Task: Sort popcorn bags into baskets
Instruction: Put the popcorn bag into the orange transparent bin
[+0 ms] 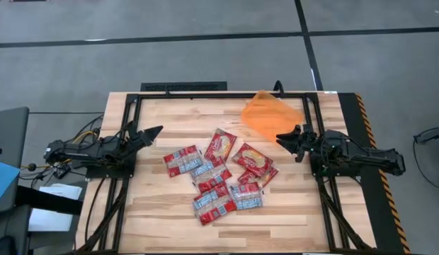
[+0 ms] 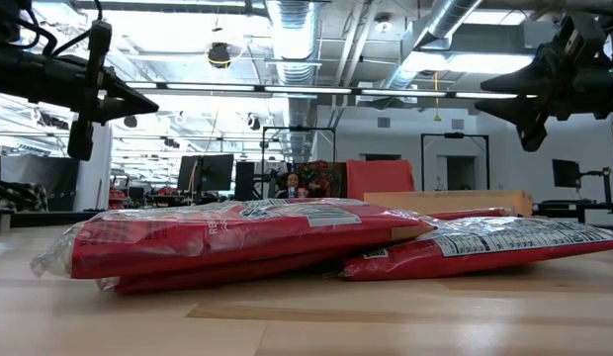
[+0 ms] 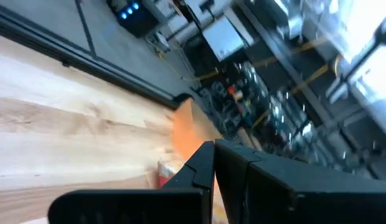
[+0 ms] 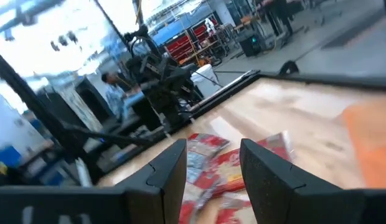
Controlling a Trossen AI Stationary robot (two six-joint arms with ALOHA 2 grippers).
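The popcorn bags (image 1: 218,177) lie in a loose overlapping heap at the middle of the table (image 1: 156,219), nearer its front edge. The orange basket (image 1: 271,115) sits by the back edge, toward the right corner. The right gripper (image 1: 282,139) hovers beside the basket, jaws apart and empty. The left gripper (image 1: 157,130) waits near the left edge, jaws closed

Premises: an industrial lab or workshop. Exposed silver ducting (image 2: 292,30) and pipework run under an open ceiling with strip lights, monitors (image 2: 210,170) stand on benches, red storage racks (image 4: 196,31) line the back, and the grey floor (image 1: 170,57) carries dark marking lines.
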